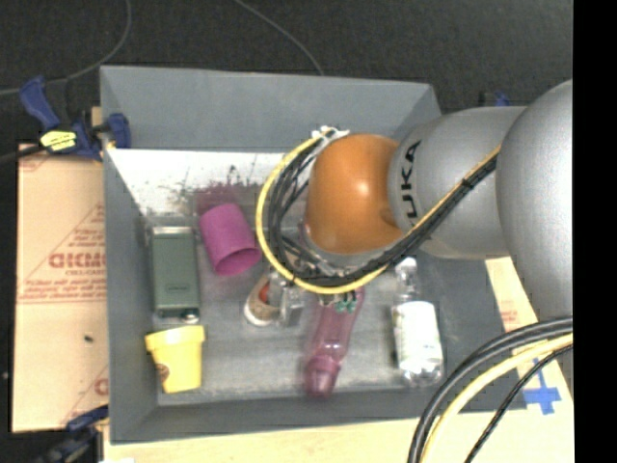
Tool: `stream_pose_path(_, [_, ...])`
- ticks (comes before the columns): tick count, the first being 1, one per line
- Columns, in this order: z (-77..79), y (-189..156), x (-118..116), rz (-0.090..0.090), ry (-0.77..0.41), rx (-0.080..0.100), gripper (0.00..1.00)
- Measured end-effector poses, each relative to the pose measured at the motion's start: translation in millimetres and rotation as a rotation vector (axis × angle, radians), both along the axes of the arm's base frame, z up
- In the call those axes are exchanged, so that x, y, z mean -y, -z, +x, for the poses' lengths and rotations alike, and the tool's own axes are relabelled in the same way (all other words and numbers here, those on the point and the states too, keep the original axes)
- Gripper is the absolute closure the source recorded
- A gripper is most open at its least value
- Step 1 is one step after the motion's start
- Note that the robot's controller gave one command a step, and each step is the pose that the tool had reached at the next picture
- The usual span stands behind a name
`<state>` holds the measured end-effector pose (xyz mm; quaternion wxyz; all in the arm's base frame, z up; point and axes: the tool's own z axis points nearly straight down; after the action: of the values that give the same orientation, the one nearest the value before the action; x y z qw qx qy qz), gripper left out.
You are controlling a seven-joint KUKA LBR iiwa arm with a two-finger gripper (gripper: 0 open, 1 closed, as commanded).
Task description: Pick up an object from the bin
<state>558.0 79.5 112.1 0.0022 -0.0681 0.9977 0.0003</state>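
Gripper [285,297]: low at the centre of the grey metal bin [270,104], beneath the arm's orange cover. You cannot tell whether it is spread or closed.

Touching or just beside it, on its left, lies a small round white-and-orange object [259,307]. A translucent purple plastic tube [326,347] slants away below it.

Nothing is visibly held. Judge the pick as not yet made, with grasp and lift outstanding.

Lying apart are a magenta plastic cup on its side [228,239], a grey-green rectangular box [174,273], a yellow plastic cup [176,357] and a clear plastic bottle [417,340].

Matt grey metal bin [289,114], glossy orange wrist cover [352,196], smooth magenta plastic cup [228,237]
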Motion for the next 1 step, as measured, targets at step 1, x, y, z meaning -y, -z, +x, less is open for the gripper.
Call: stream_pose_path(1, [0.0, 0.0, 0.0, 0.000, 0.002, 0.000, 1.00])
